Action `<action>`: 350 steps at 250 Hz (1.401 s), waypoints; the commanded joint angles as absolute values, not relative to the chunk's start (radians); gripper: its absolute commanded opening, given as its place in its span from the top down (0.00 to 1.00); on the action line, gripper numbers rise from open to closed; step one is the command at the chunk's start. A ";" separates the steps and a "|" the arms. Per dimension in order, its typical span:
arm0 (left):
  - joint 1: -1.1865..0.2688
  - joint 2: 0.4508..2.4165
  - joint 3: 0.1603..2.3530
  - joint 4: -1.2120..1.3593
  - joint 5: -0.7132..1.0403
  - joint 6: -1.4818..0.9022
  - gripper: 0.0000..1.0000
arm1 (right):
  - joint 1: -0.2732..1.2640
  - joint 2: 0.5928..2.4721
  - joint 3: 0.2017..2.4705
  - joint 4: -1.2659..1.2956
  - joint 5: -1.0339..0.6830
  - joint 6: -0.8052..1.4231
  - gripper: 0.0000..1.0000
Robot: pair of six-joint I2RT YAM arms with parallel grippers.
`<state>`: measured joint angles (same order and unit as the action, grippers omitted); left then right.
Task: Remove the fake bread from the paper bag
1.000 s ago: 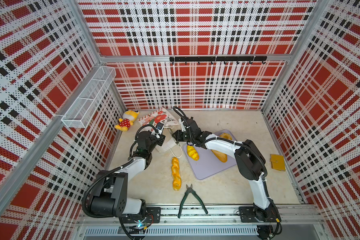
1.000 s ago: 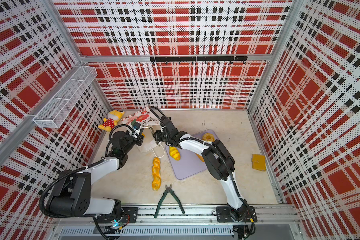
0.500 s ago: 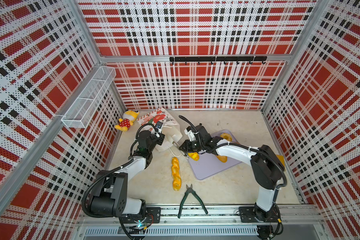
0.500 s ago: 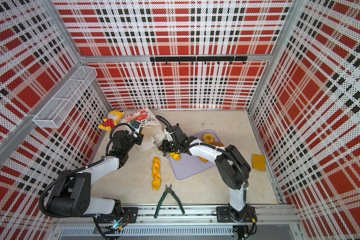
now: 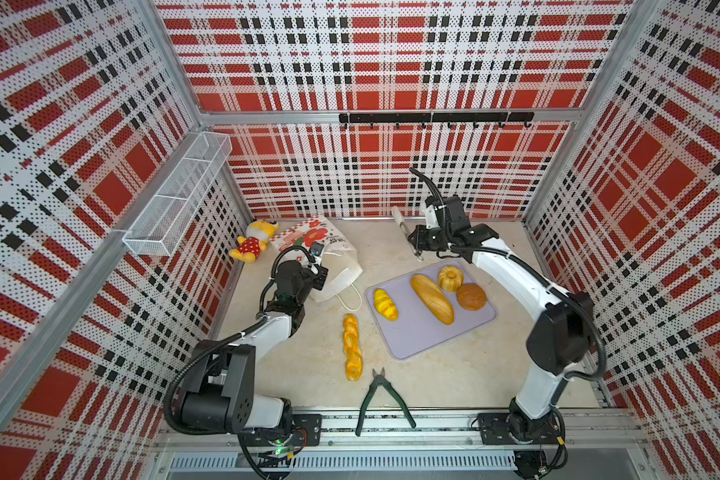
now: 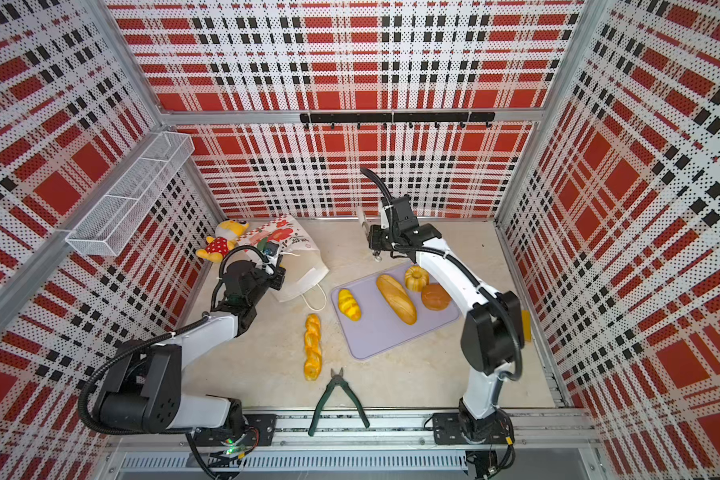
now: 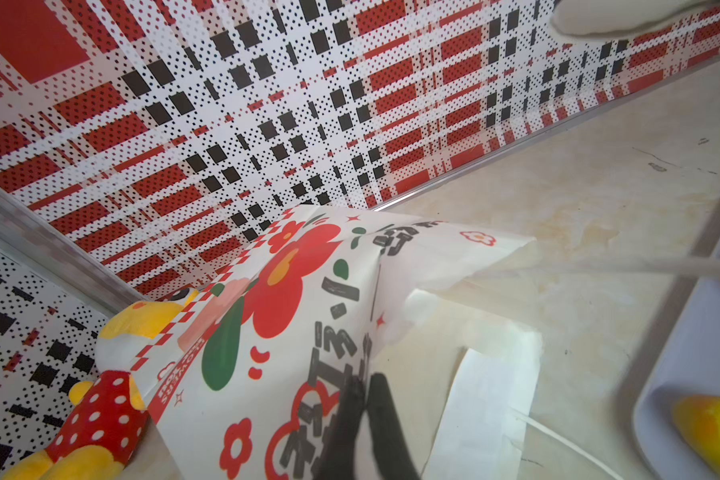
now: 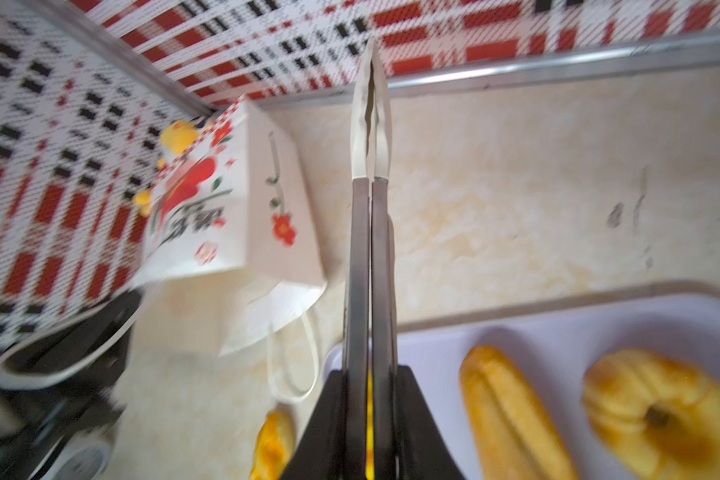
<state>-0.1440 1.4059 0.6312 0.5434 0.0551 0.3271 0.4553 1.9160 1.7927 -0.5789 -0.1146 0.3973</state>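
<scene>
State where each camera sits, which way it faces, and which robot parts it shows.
Top views: high at the front, looking down toward the back wall; both show the left arm, right arm, paper bag and lilac tray.
Left wrist: on the left arm, looking along the left jaws, shut on the paper bag; plush doll behind.
Right wrist: on the right arm, looking along the right jaws, shut on tongs, toward the bag.
Shared: both wrist views show bag and tray.

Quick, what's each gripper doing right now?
The left gripper is closed on the paper bag.
The right gripper is closed on the tongs.
</scene>
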 commanded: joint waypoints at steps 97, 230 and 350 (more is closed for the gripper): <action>-0.170 1.420 0.659 0.536 0.058 0.325 1.00 | 0.453 2.425 2.226 -0.685 0.002 0.282 1.00; -0.183 1.417 0.661 0.523 0.052 0.343 1.00 | 0.457 2.404 2.195 -0.683 0.019 0.260 0.38; -0.185 1.422 0.663 0.522 0.052 0.345 1.00 | 0.481 2.441 2.155 -0.593 0.000 0.216 0.22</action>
